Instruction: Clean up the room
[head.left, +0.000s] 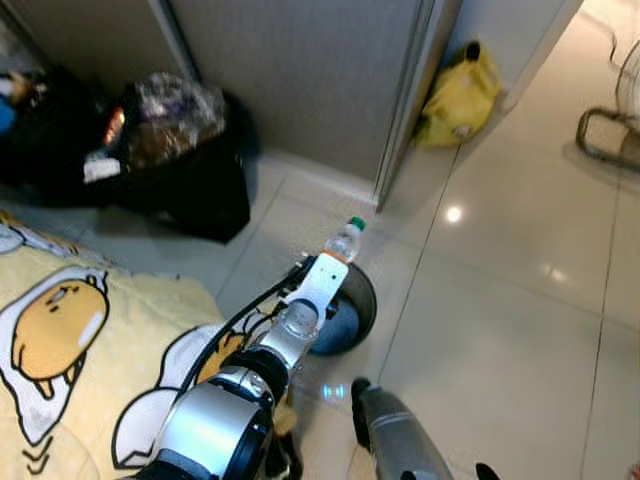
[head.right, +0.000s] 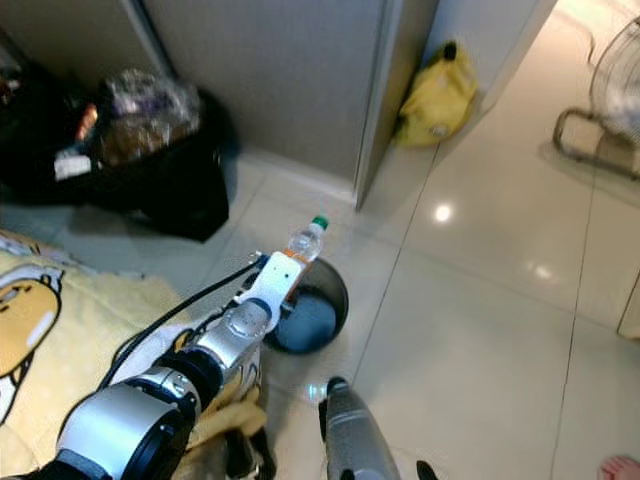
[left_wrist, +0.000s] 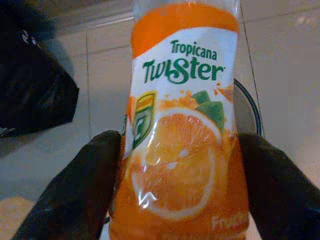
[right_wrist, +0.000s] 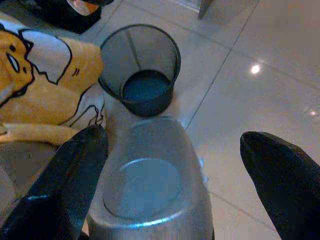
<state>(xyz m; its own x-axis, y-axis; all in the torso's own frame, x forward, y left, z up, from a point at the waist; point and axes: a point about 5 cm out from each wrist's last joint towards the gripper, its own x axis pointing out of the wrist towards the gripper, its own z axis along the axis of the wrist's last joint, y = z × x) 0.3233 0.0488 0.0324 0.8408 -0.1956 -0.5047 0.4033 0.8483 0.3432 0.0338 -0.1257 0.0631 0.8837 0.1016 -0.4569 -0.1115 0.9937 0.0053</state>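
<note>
Tiles of pale glossy stone (head.left: 520, 330) are spreading across the floor, catching small bright ceiling reflections and crossed by thin dark grout lines. Grey fabric-faced partition panels (head.left: 300, 80) are standing behind, meeting at a metal corner post. A soft quilt (head.left: 70, 340), yellow and white with a cartoon egg-yolk figure printed on it, is lying on the robot's left. Black bags (head.left: 190, 190) are slumping against the panels, with a crinkled clear plastic bag (head.left: 170, 115) of rubbish sitting on top. A yellow cloth bag (head.left: 458, 98) is leaning in the far corner.

A round wire-mesh wastebasket (right_wrist: 140, 70), dark grey with an open top and a blue-looking bottom, is standing on the tiles just beside the quilt's edge.

The left gripper (left_wrist: 175, 190) is reaching forward over the basket, its two black fingers (left_wrist: 75, 195) pressing in on either side of a plastic bottle (left_wrist: 182, 125) and holding it upright. The bottle is clear and appears empty, with a green cap (head.left: 356, 223) and a shiny shrink-wrap label in orange and white, reading "Tropicana Twister" in green above a picture of a halved orange. It is hanging above the far rim of the basket.

The right gripper (right_wrist: 170, 165) is hanging low beside the robot's silver body, its fingers spread wide apart and gripping nothing.
</note>
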